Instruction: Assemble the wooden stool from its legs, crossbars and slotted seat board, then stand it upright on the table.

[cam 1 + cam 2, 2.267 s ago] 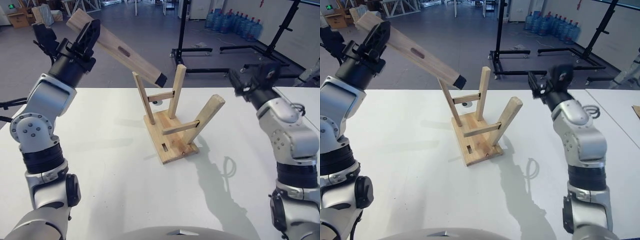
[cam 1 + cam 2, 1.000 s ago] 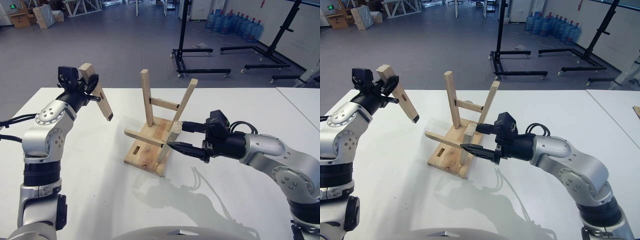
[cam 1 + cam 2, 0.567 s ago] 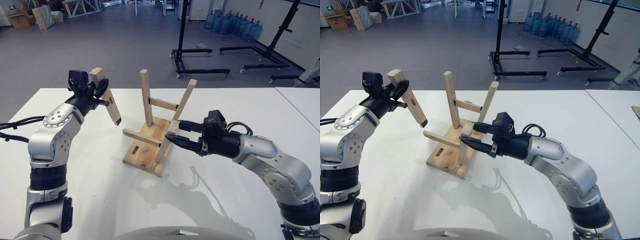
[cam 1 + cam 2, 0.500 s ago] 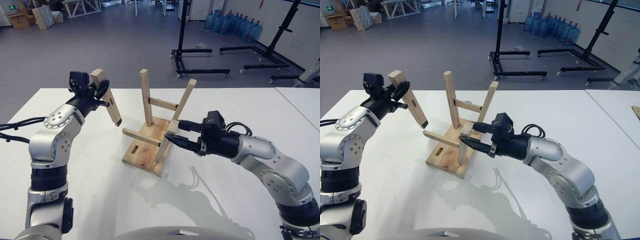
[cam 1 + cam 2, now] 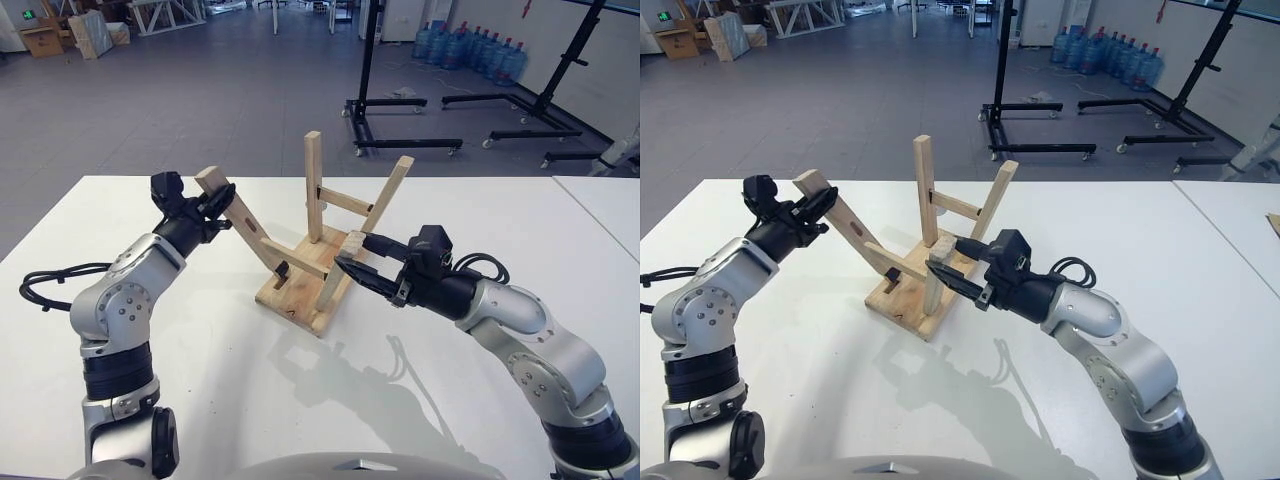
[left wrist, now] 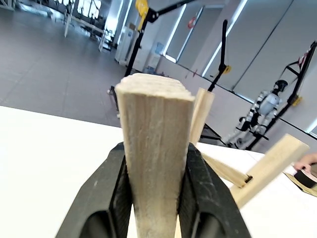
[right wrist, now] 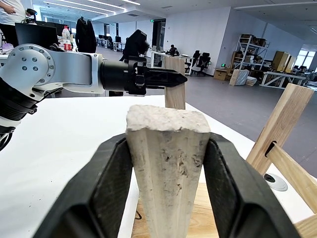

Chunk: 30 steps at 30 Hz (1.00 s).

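Left eye view shows left gripper (image 5: 215, 208) clamped on loose leg (image 5: 247, 228), far end by seat board (image 5: 300, 302); right gripper (image 5: 352, 254) clamped on fitted leg (image 5: 333, 282) top

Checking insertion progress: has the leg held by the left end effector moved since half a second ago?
Yes. Against the table's far edge, the leg in the left end effector swung down and rightward, its tip now near the seat board.
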Tool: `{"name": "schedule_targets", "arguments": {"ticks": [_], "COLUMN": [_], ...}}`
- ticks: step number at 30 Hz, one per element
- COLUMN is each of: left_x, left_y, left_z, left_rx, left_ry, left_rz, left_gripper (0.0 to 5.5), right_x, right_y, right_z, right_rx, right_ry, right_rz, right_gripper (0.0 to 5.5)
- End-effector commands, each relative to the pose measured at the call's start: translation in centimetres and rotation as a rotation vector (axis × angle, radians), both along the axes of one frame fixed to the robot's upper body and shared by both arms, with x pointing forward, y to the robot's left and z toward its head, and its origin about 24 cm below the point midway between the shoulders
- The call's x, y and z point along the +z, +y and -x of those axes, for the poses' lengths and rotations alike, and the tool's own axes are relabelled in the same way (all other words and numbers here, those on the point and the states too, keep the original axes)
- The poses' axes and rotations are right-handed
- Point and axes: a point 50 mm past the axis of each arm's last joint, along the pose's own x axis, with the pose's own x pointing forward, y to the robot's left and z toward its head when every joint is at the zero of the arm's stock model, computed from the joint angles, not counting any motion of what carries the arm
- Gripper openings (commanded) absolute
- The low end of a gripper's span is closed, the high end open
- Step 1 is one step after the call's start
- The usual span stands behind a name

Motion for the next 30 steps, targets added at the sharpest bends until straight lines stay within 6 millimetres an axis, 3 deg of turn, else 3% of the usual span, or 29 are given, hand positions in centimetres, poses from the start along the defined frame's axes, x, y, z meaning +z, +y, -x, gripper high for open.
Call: {"name": "schedule_targets", "arguments": {"ticks": [1,9,18,23,30], "left_x": [-0.3,0.8,-1.1,-0.6,-0.1], "left_y": [0.9,0.9,0.9,0.7,-1.1], "left_z": [0.2,0.4,0.1,0.2,1.2], "left_rx": [-0.036,-0.133,-0.063,-0.078,-0.171], "left_ry": [0.044,0.032,0.059,0.031,-0.054], "left_rz": [-0.043,-0.051,-0.187,-0.226,-0.332], "left_gripper": [1.07,1.07,1.07,1.07,1.07], "right_x": [-1.6,-1.8,-1.8,-1.8,-2.1], "right_y": [-0.4,-0.1,0.0,0.2,0.6], "right_z": [-0.2,-0.1,-0.3,-0.1,0.3], "right_rx": [-0.045,-0.050,-0.058,-0.051,-0.053], "right_ry": [0.074,0.076,0.072,0.075,0.086], "right_rz": [0.060,0.052,0.043,0.038,0.024], "right_gripper": [2.04,2.04,2.03,2.03,2.03]}}
